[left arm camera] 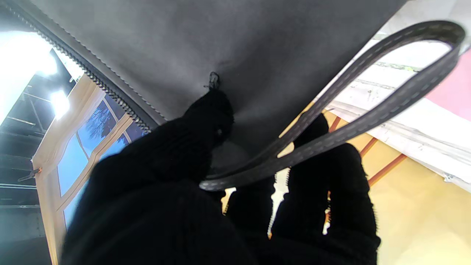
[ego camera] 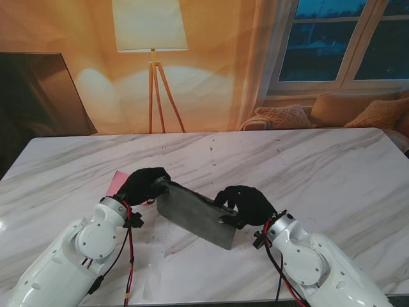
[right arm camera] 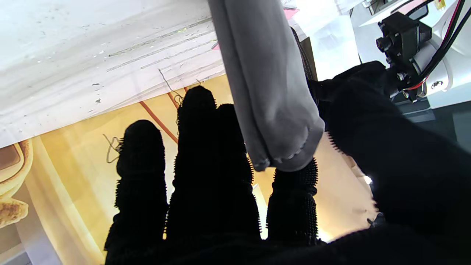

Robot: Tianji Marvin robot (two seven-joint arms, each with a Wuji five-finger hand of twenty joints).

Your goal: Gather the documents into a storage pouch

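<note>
White marble with grey veins forms the table [ego camera: 307, 166], behind which a lit floor lamp [ego camera: 151, 38], a window [ego camera: 348, 38] and a sofa with cushions [ego camera: 332, 112] are seen. Near the table's front edge a grey pouch [ego camera: 195, 214] is held up between two black-gloved hands, tilted so that its left end sits higher and farther from me than its right end. The left hand [ego camera: 144, 185] is closed on the pouch's left end; in the left wrist view a finger [left arm camera: 206, 121] is pressed into the grey fabric beside the zipper [left arm camera: 92, 79], and a dark stitched strap [left arm camera: 368, 110] is looped across the fingers. The right hand [ego camera: 246, 203] is still part open around the pouch's right end, the rounded corner [right arm camera: 283, 147] being between thumb and fingers. A pink sheet [ego camera: 117, 183] lies flat on the table just behind the left hand, partly hidden by it.
</note>
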